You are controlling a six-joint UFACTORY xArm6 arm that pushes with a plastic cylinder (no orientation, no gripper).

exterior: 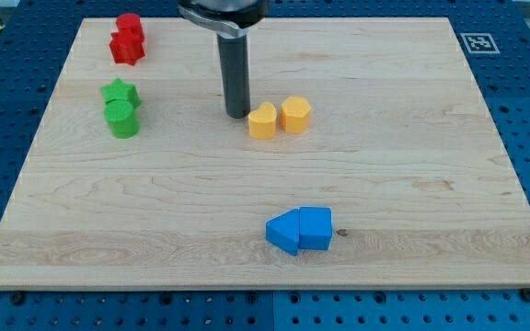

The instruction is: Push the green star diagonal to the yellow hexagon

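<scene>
My tip (237, 114), the bare end of a rod-shaped end effector with nothing to spread or pinch, rests on the table (412, 184) just left of the yellow heart-like block (262, 121), which is just short of touching the yellow hexagon (295, 114). The green star (120, 93) lies well apart toward the view's left, slightly higher than my tip, touching a green rounded block (122, 119) just below it. By my judgement, the tip must first circle to the star's far left side to drive it rightward toward the hexagon.

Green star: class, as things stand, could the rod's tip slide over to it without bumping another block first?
Probably yes. My tip stands just left of the yellow blocks, and the bare board lies between it and the green star. The green cylinder touching the star's lower side may get nudged.
</scene>
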